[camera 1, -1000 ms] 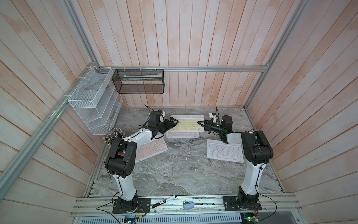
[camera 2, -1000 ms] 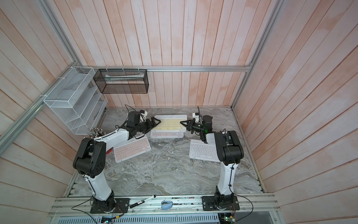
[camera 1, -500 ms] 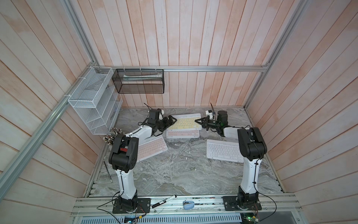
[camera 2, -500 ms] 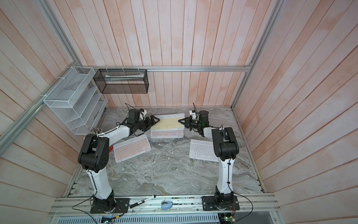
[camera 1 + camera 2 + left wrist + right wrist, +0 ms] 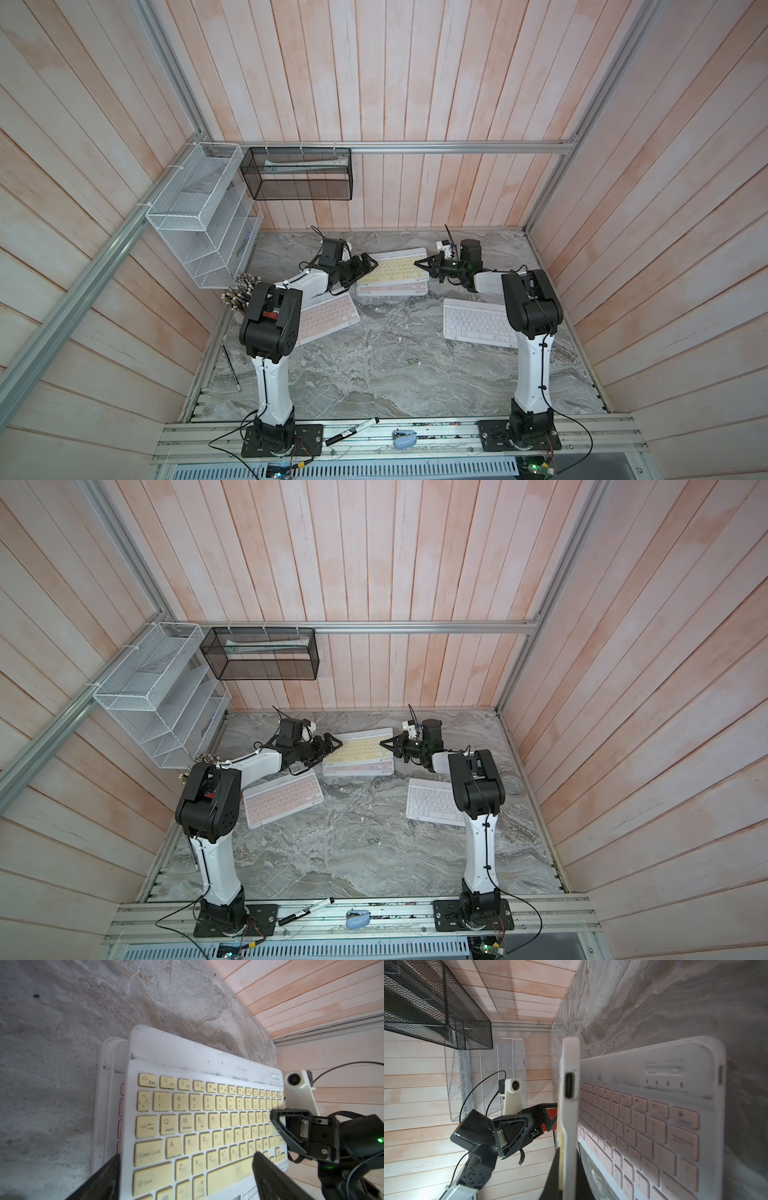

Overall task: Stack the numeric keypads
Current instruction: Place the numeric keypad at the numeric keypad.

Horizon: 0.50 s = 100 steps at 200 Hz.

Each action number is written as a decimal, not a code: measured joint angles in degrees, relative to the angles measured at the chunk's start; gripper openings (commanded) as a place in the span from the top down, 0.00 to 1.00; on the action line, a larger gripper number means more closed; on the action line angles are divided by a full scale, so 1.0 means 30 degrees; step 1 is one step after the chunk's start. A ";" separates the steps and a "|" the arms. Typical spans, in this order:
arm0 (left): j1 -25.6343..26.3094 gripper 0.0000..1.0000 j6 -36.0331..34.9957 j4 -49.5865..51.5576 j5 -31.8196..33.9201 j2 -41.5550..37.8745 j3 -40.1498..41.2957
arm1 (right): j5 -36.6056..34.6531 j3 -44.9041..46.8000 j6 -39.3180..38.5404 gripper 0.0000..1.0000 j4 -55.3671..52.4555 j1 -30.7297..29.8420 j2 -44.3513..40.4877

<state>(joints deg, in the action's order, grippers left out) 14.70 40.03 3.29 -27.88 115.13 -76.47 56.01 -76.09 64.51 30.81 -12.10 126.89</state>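
The yellow keypad is at the back of the table, over the pink pile, and the right wrist view shows its right end held clear of the pile. I judge it a light, stiff, slick plastic slab, best taken by its short edges. My right gripper is clamped on the right edge, and my left gripper gapes around the left one. The lone pink keypad and the white keypad lie nearer me.

— What is on the gray stone table?
— A pink keyboard lies flat at nine o'clock, a white keyboard at three o'clock, and a small pile of keyboards at twelve o'clock, all apart.
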 measured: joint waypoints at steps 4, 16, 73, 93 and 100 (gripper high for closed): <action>-0.0029 0.04 0.0000 -0.0007 0.0000 0.0000 0.0000 | -0.0015 0.0000 0.0029 1.00 0.0044 -0.0007 0.0000; -0.0160 0.04 0.0000 -0.0073 0.0000 0.0000 0.0000 | -0.0095 0.0000 0.0131 1.00 0.0240 -0.0029 0.0029; -0.0736 0.04 -0.0219 -0.0109 0.0240 0.0000 0.0000 | -0.0430 0.0000 0.0146 1.00 0.0627 -0.0051 0.0860; -0.0736 0.04 -0.0284 -0.0117 0.0306 0.0000 0.0000 | -0.0459 -0.0007 -0.0044 1.00 0.0517 -0.0051 0.0918; -0.0729 0.04 -0.0291 -0.0117 0.0313 0.0000 0.0000 | -0.0503 -0.0015 -0.0189 1.00 0.0430 -0.0051 0.0918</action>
<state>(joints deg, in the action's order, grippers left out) 12.51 39.16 2.94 -26.94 115.13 -76.47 54.50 -76.14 63.94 32.10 -12.25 129.64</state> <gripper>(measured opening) 0.957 0.067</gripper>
